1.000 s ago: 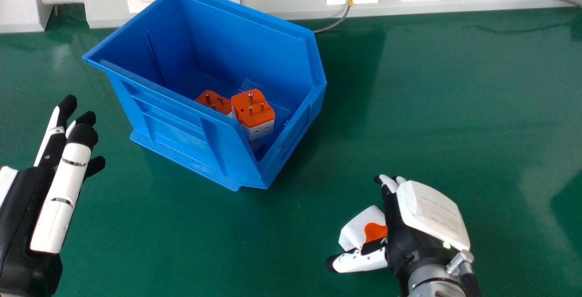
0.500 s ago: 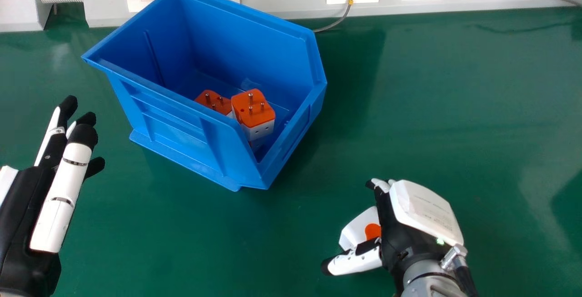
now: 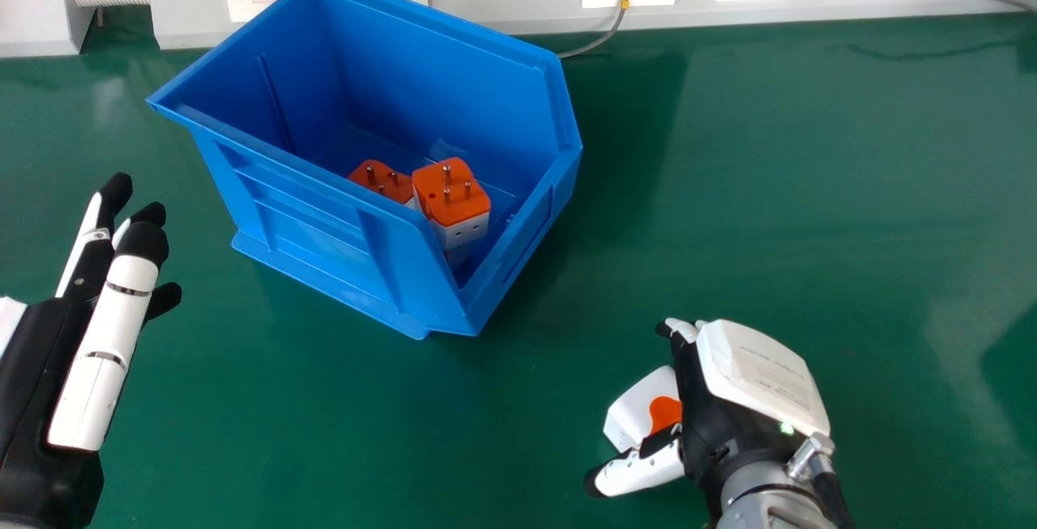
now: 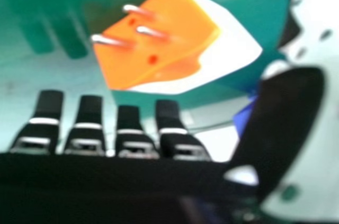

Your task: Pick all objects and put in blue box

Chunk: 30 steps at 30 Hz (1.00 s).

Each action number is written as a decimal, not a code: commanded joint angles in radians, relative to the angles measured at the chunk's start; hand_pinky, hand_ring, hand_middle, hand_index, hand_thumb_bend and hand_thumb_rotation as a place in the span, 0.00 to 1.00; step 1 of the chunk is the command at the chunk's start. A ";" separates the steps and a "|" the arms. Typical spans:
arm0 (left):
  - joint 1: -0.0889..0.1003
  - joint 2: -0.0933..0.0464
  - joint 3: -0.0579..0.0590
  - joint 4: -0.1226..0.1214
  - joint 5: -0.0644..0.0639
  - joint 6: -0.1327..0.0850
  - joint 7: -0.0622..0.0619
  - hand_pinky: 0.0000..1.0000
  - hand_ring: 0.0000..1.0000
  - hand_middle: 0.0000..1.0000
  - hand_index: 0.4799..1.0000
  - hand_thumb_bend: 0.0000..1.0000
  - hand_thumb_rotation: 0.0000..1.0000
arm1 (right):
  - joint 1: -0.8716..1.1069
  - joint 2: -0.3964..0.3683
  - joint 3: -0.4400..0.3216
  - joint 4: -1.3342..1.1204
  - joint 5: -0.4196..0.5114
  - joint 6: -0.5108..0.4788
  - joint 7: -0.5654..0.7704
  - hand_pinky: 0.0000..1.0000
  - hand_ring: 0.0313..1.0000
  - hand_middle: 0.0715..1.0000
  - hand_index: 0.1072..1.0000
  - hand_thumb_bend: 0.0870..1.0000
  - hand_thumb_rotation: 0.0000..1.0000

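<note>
Two adapters (image 3: 452,193) are in the blue box (image 3: 316,229), upper left of the head view, and one looks left to do, a blocky orange-and-white three-pin plug (image 4: 177,12) at lower right by the right hand (image 3: 713,420), fingers open, ungripped; left hand (image 3: 105,367), left edge, is open.

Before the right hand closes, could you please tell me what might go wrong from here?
The fingers of the right hand are not curled round the loose adapter, so closing might nudge it away rather than grip it.
Its metal prongs stick out from the orange face and could spoil the grip if fingers land on them.
Two adapters already sit in the blue box; a third dropped there may knock against them.
</note>
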 commanded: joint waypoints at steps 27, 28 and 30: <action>-0.014 0.005 -0.006 -0.055 0.001 0.026 0.012 0.90 0.96 0.97 1.00 0.50 1.00 | 0.028 0.044 0.042 0.085 -0.010 -0.017 -0.089 0.83 0.88 0.92 0.84 0.73 0.18; -0.015 0.005 -0.006 -0.052 0.001 0.024 0.012 0.90 0.96 0.97 1.00 0.50 1.00 | 0.027 0.042 0.042 0.090 -0.010 -0.018 -0.092 0.83 0.88 0.92 0.84 0.73 0.18; -0.018 0.005 -0.007 -0.047 0.001 0.021 0.010 0.90 0.96 0.97 1.00 0.50 1.00 | 0.025 0.040 0.043 0.097 -0.015 -0.020 -0.093 0.83 0.88 0.92 0.84 0.73 0.18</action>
